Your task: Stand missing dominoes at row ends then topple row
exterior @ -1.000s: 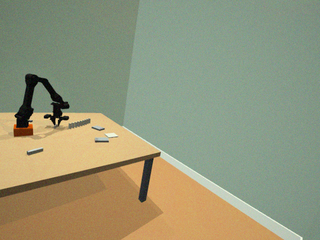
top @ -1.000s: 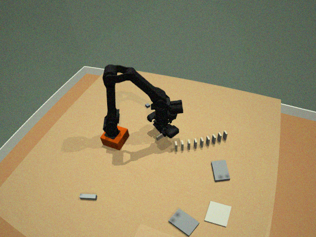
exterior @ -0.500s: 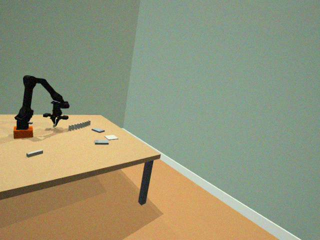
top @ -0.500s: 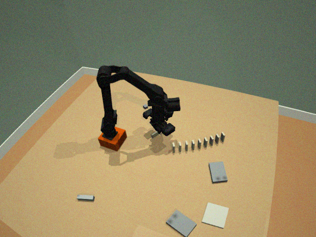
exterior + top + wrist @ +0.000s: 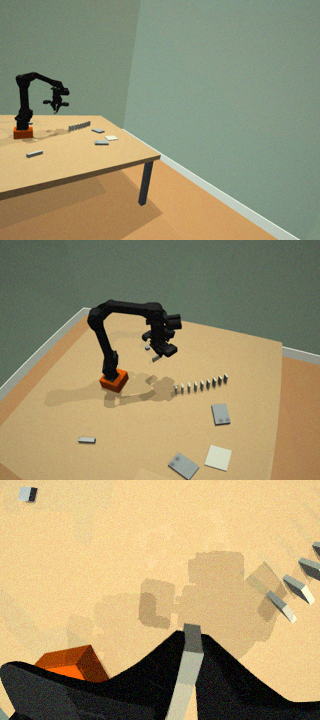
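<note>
A tan table top (image 5: pixel 232 348) set in a corner of grey-green walls is recorded, with the arm mounted on an orange base block (image 5: pixel 123 382). The row of standing dominoes (image 5: pixel 201 384) is taken as landmark; nine are counted upright, evenly spaced, none toppled.

The gripper (image 5: pixel 156 356) is seen raised well above the table, up and to the base side of the row's near end. Its jaws are drawn almost together on a pale domino (image 5: pixel 155 358), pinched edgewise, one end projecting below the fingertips; the same piece is seen between the dark fingers in the wrist view (image 5: pixel 186 676).

A small grey block (image 5: pixel 147 347) lies on the table beyond the gripper, well apart from the row. A grey bar (image 5: pixel 86 439) lies flat far from the row on the near side. Three flat tiles (image 5: pixel 220 414) lie near-side of the row.

Progress, as judged: one missing domino lifted, none yet stood; placement at the row ends, release, and the final push remain.
</note>
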Available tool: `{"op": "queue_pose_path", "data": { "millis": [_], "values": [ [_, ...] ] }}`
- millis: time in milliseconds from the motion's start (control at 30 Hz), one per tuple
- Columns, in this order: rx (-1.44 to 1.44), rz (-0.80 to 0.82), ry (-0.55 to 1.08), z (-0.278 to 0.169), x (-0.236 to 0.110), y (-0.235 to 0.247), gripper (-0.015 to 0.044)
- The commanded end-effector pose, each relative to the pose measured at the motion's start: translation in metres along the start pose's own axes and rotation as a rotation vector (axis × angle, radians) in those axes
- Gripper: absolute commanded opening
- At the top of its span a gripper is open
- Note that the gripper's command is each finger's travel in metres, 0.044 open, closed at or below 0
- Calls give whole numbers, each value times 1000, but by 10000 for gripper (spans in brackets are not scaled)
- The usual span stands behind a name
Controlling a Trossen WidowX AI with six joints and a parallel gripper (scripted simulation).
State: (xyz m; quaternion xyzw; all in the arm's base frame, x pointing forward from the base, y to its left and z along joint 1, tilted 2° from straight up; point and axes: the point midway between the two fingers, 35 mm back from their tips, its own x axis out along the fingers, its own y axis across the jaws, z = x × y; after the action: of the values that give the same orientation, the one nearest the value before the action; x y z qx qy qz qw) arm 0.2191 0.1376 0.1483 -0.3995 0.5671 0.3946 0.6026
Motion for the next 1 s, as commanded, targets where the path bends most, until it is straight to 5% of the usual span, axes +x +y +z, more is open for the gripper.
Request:
{"op": "queue_pose_path", "data": {
  "millis": [0,200,967],
  "values": [
    [-141,2,-2,28,-3,13,22],
    [-437,4,-7,84,-3,52,22],
    [-241,134,-425,125,42,33,22]
  ]
}}
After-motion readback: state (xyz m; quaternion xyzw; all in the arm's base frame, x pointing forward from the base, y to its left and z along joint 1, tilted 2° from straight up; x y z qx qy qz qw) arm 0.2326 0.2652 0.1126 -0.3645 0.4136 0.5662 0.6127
